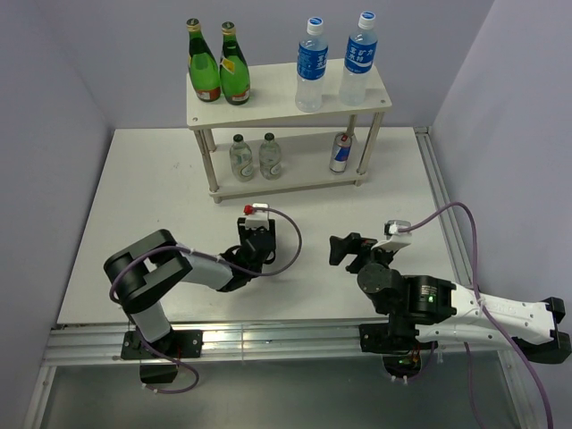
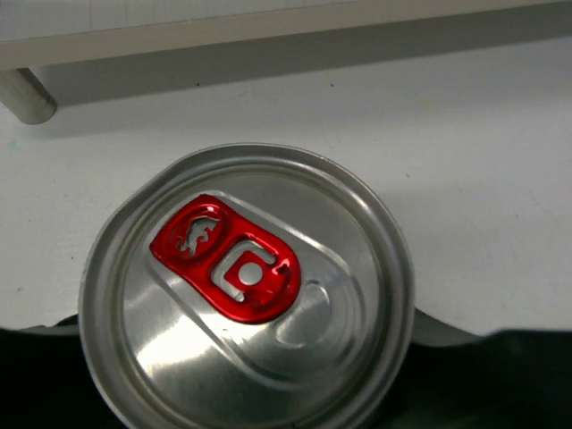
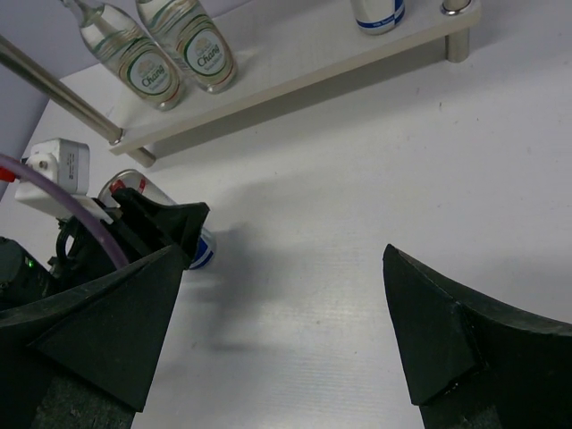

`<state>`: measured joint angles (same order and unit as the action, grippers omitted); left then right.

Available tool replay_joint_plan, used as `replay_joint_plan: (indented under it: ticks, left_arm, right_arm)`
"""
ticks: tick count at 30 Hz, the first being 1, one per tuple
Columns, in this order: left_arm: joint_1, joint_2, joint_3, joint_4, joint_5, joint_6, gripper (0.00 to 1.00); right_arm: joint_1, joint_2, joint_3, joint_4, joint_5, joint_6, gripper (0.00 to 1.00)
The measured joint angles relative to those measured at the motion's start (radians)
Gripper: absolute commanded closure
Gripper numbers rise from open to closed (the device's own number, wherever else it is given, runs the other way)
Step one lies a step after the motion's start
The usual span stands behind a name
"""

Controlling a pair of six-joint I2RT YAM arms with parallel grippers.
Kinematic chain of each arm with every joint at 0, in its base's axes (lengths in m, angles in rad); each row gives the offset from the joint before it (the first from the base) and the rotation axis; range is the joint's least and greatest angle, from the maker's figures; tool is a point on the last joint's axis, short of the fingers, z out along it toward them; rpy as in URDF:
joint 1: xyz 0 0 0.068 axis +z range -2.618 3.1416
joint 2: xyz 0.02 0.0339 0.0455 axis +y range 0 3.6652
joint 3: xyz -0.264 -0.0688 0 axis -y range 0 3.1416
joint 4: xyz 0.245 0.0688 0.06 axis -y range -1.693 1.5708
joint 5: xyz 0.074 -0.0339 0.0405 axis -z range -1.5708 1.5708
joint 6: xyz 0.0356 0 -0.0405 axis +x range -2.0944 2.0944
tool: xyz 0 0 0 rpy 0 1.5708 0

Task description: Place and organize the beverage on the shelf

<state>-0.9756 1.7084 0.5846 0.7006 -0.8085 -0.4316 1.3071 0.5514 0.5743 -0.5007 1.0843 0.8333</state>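
My left gripper is shut on a slim blue-silver can, whose silver lid and red tab fill the left wrist view. It is held low over the table in front of the shelf and also shows in the right wrist view. Two water bottles stand on the top board at the right. Two small clear bottles and a second can stand on the lower board. My right gripper is open and empty over bare table.
Two green glass bottles stand on the top board at the left. The lower board's front edge and a post lie just beyond the held can. Walls close the table on the left, back and right.
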Motion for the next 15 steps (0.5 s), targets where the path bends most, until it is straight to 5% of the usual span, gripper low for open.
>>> replay_joint_plan:
  ticks: [1,3,9,15]
  left_arm:
    - [0.004,0.009,0.010,0.005,0.002,0.008,0.76]
    - [0.010,0.024,0.029,0.006,0.005,0.023,0.97]
    - [0.015,0.026,0.119,-0.063,0.018,0.061,1.00]
    - [0.024,0.092,0.395,-0.124,0.074,0.143,1.00]
  right_arm:
    - [0.000,-0.001,0.000,-0.003,0.001,0.000,0.00]
    - [0.002,-0.001,0.000,-0.004,0.007,0.000,0.00]
    - [0.002,-0.011,-0.003,-0.009,0.030,-0.002,0.00]
    - [0.002,-0.025,-0.012,0.008,0.053,-0.046,0.00]
